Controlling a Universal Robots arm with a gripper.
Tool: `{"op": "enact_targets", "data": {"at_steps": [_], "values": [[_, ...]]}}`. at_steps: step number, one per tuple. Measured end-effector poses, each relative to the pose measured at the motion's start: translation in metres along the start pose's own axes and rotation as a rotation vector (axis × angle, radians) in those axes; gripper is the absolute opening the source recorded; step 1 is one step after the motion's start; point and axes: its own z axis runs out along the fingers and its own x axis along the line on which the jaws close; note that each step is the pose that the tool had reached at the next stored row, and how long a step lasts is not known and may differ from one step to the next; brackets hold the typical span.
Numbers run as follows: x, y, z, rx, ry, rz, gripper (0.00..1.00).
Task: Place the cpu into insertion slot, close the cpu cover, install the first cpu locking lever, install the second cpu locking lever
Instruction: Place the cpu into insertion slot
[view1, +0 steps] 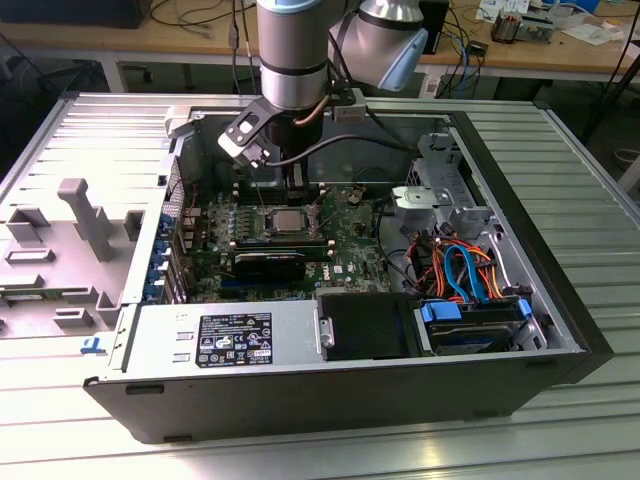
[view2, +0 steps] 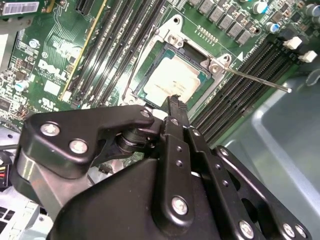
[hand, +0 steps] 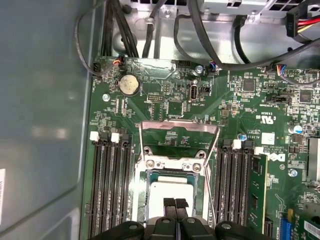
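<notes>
The cpu (hand: 171, 191), with its silver-grey square top, lies flat in the insertion slot (hand: 141, 200) on the green board, and shows too in the second wrist view (view2: 170, 80) and the exterior view (view1: 286, 218). The cpu cover (hand: 180, 124), a thin silver frame, stands swung open behind the socket, with the board showing through its window. A thin locking lever (view2: 255, 80) sticks out unlatched beside the socket. My gripper (hand: 175, 204) hangs just above the cpu's near edge, its black fingertips (view2: 174, 100) shut together with nothing between them.
Long black memory slots (hand: 107, 190) flank the socket on both sides. The case's grey wall (hand: 40, 115) rises close by. Cable bundles (hand: 150, 30) hang past the board's far edge. A power supply (view1: 225, 335) and drive bay with blue and orange cables (view1: 465, 270) fill the case's front.
</notes>
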Motion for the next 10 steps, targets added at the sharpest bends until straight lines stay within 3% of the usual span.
{"op": "enact_targets", "data": {"at_steps": [10], "values": [[0.0000, 0.0000, -0.0001, -0.0002, 0.0033, 0.000, 0.11]]}}
